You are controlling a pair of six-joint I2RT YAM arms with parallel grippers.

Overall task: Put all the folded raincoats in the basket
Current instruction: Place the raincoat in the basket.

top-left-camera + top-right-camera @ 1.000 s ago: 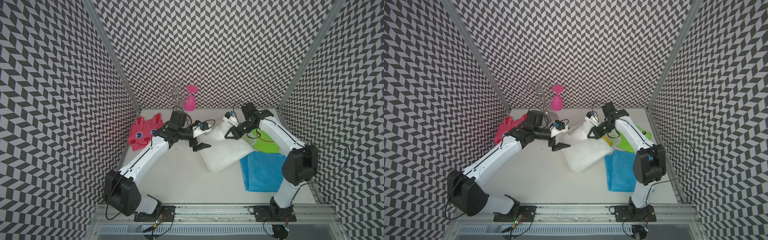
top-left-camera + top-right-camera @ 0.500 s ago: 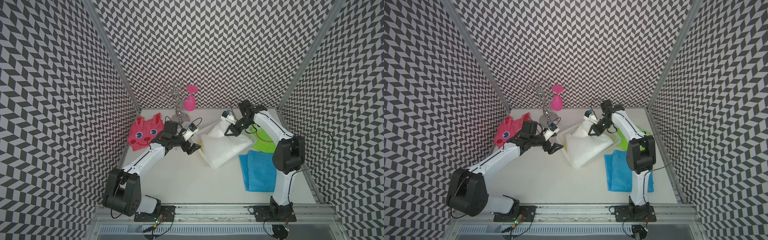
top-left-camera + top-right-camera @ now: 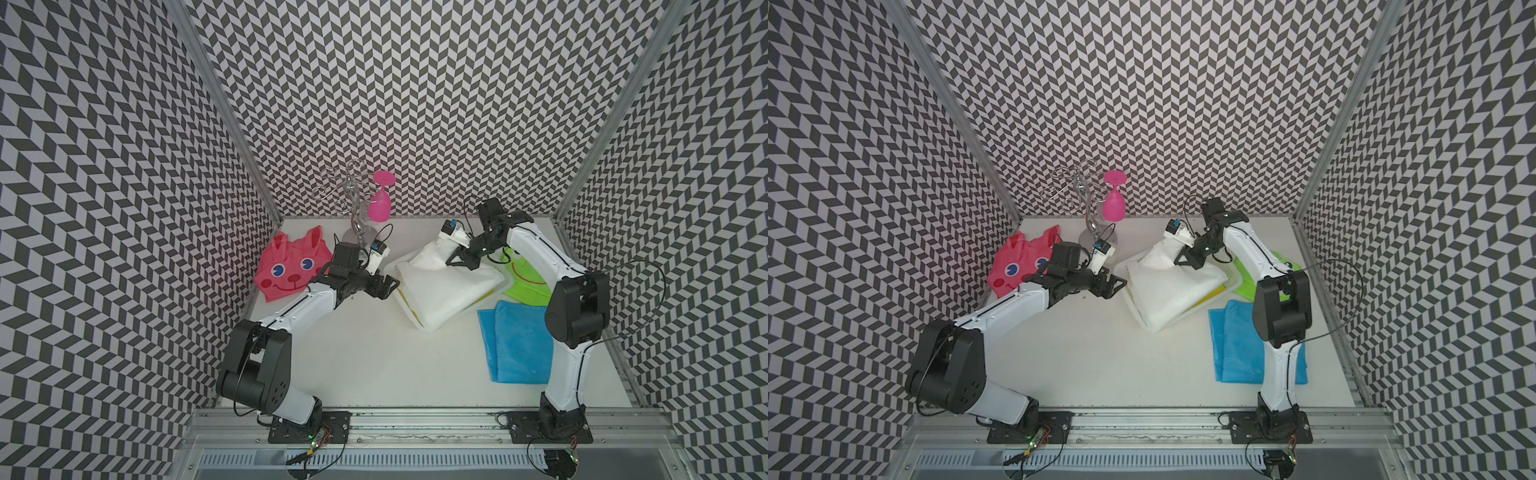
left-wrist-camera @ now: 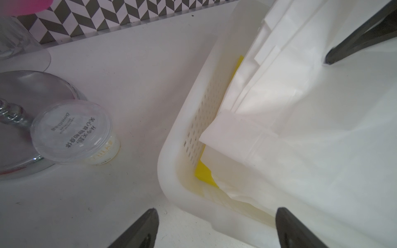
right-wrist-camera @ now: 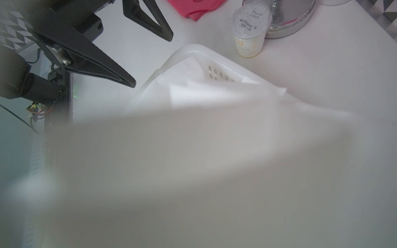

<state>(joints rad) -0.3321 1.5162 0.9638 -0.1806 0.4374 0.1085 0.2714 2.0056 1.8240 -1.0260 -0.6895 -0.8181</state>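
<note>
White basket [image 4: 171,154]: yellow item [image 4: 205,174] at bottom, white raincoat [image 3: 444,286] partly in, overhanging rim. R gripper [image 3: 459,262] clamped on raincoat; L gripper [image 3: 390,286] wide open, holding nothing, by basket corner.

The left tool [image 3: 390,287] has sunk from up beside the white raincoat [image 3: 444,286] to low over the desk [image 3: 365,357], just beside a corner of the basket [image 4: 171,139], jaws slightly narrower. The right tool [image 3: 461,264] has pulled back, lowering the raincoat over the basket.
</note>
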